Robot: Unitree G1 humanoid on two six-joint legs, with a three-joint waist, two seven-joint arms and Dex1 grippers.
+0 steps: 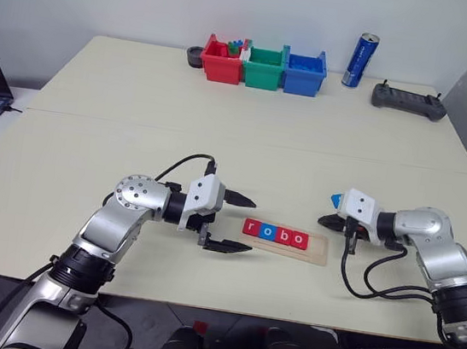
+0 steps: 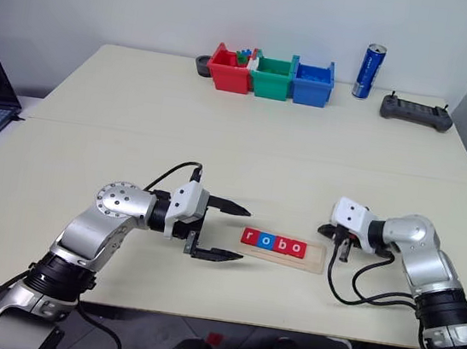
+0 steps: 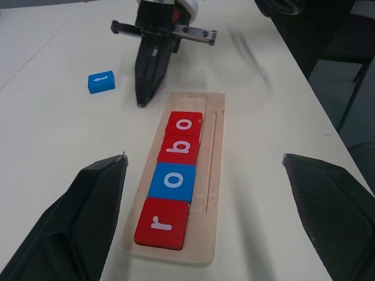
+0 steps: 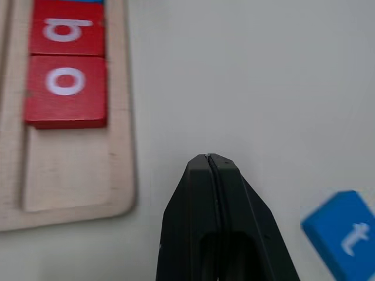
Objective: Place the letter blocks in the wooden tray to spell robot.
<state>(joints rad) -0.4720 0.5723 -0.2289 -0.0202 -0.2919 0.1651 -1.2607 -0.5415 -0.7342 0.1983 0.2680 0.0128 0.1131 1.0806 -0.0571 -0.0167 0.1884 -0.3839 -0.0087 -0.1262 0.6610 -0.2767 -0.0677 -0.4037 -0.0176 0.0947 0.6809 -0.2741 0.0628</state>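
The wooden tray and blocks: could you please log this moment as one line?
wooden tray: holds r, o, b, o | t block: on table beside tray | right gripper: shut, empty, near t block | left gripper: open, empty

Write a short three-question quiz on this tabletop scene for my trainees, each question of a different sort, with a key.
1. True or false: the tray already holds five tiles.
2. Multiple choice: the blue t tile lies (a) in the tray, (b) on the table beside the right gripper, (c) in the green bin.
3. Fill in: the left gripper is ____, the right gripper is ____.

Key:
1. False. Four tiles sit there: red r, blue o, red b, red o.
2. b
3. open; shut
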